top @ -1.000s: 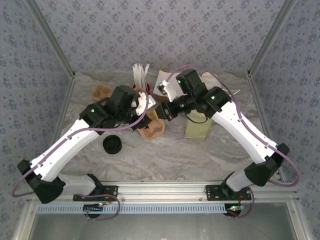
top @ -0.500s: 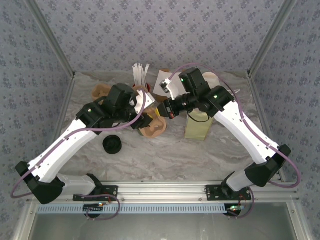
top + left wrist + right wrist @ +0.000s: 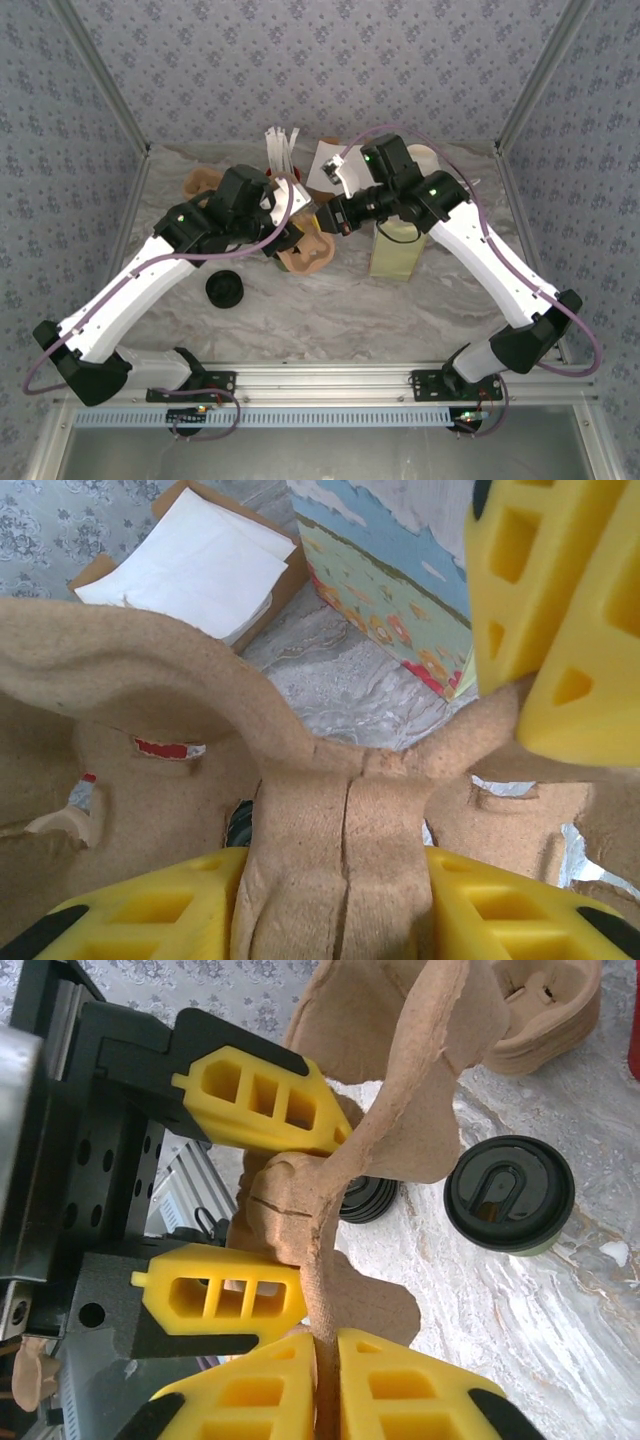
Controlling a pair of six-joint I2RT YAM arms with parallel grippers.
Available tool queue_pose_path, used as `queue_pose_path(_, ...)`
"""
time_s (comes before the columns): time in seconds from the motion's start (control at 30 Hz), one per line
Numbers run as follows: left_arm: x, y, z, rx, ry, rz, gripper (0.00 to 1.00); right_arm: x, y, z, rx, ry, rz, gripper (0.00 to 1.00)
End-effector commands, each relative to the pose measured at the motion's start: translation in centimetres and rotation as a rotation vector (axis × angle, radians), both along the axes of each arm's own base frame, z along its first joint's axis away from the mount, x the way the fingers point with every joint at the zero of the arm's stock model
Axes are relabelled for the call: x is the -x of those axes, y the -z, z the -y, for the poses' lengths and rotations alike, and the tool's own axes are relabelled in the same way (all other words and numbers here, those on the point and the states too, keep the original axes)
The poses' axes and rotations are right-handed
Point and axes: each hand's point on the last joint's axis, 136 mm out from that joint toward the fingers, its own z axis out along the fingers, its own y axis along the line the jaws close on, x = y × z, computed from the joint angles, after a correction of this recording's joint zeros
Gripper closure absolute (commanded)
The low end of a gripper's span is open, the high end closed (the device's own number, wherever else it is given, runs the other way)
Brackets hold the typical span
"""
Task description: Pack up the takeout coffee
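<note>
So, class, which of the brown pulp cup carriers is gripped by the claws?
The single carrier between the arms: the left claw and right claw both pinch it. The other carriers sit stacked at the back left of the table, untouched.

2 white arms [image 3: 150, 275], black joints [image 3: 240, 200], purple cables [image 3: 291, 205], yellow fingers [image 3: 260, 1110]

left gripper [image 3: 288, 238] rolled and drawn slightly left, white wrist housing still in view on top, right gripper [image 3: 326, 218] shifted slightly back, cup carrier [image 3: 305, 254] nudged slightly toward the back wall
</note>
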Motion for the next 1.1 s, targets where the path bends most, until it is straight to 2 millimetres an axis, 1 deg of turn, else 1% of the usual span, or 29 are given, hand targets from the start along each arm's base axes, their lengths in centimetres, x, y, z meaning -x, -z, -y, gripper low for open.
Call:
queue_pose_path(0.0,0.1,-1.2,0.3,0.018,0.016,0.013,0.56,0.4,-1.5,0.9,-0.023,0.003,0.02,0.75)
queue_pose_path(0.07,0.0,-1.2,0.4,0.018,0.017,0.013,0.56,0.1,-2.2,1.9,-0.02,0.032,0.04,0.67)
queue_pose_path(0.1,0.0,-1.3,0.4,0.019,0.016,0.015,0.56,-0.1,-2.7,2.6,-0.017,0.053,0.056,0.66)
queue_pose_path(0.2,0.0,-1.4,0.5,0.024,0.02,0.012,0.57,-1.2,-4.2,6.1,-0.018,0.17,0.083,0.64)
queue_pose_path(0.23,0.0,-1.5,0.6,0.029,0.022,0.01,0.57,-1.8,-4.6,7.9,-0.016,0.242,0.09,0.63)
queue_pose_path(0.3,0.0,-1.8,0.8,0.039,0.027,0.009,0.57,-3.6,-4.9,12.4,0.015,0.464,0.092,0.63)
queue_pose_path(0.37,0.1,-2.3,1.1,0.055,0.035,0.006,0.57,-5.0,-4.3,18.2,0.112,0.732,0.109,0.63)
queue_pose_path(0.4,0.2,-2.4,1.2,0.061,0.04,0.003,0.57,-5.2,-3.9,20.4,0.147,0.821,0.11,0.62)
queue_pose_path(0.43,0.2,-2.7,1.4,0.066,0.044,0.001,0.57,-5.3,-3.7,22.2,0.158,0.882,0.109,0.62)
queue_pose_path(0.47,0.3,-3.0,1.5,0.073,0.049,-0.001,0.57,-5.3,-3.3,23.5,0.163,0.921,0.099,0.61)
queue_pose_path(0.53,0.3,-3.8,1.6,0.086,0.051,0.002,0.57,-5.3,-2.3,25.5,0.206,0.996,0.075,0.61)
queue_pose_path(0.57,0.3,-4.2,1.6,0.092,0.051,0.006,0.57,-5.4,-1.8,26.2,0.221,1.014,0.054,0.6)
queue_pose_path(0.63,0.4,-5.0,1.7,0.105,0.053,0.014,0.57,-5.6,-0.8,26.8,0.233,1.033,0.012,0.59)
queue_pose_path(0.7,0.4,-5.6,1.7,0.115,0.055,0.023,0.58,-6.0,0.4,27.0,0.248,1.038,-0.021,0.56)
queue_pose_path(0.77,0.5,-6.0,1.8,0.129,0.059,0.024,0.58,-6.6,1.6,26.8,0.236,1.027,-0.062,0.5)
queue_pose_path(0.9,0.6,-5.9,2.0,0.131,0.064,0.016,0.59,-7.6,3.4,26.4,0.206,1.016,-0.101,0.41)
queue_pose_path(1.07,0.6,-5.7,2.2,0.136,0.072,0.009,0.6,-8.9,5.4,26.4,0.223,1.014,-0.135,0.4)
